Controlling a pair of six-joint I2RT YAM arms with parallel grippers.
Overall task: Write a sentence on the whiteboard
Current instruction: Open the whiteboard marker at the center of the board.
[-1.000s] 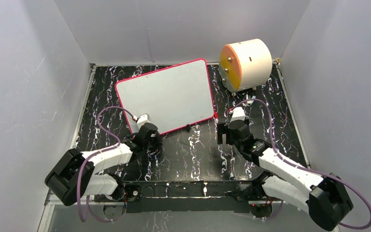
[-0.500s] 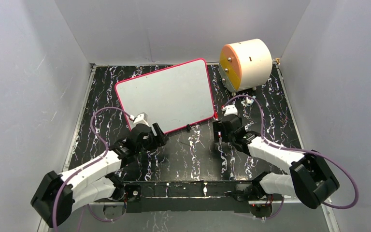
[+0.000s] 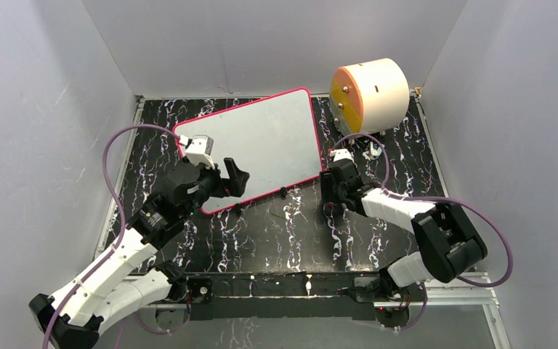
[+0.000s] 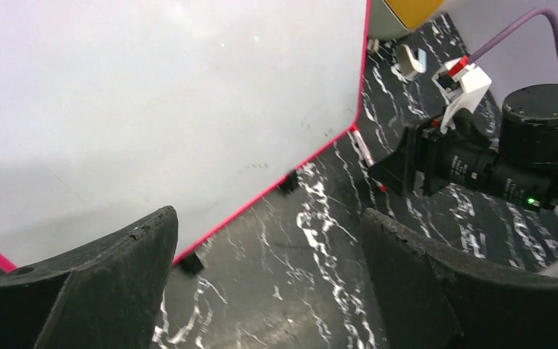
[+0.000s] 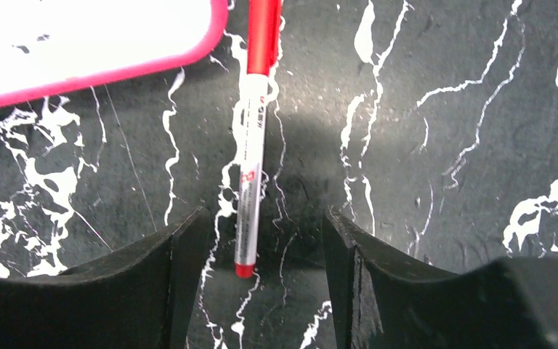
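On the black table (image 3: 283, 225), toward the back: whiteboard (image 3: 254, 142), flat, plain white face up. Over its near edge, toward the left: left gripper (image 4: 265, 236), spread wide, holding nothing. Just beside its near right corner: red marker (image 5: 254, 145), flat on the table. Low over the marker: right gripper (image 5: 261, 225), wide too, one finger on each side, not touching it.
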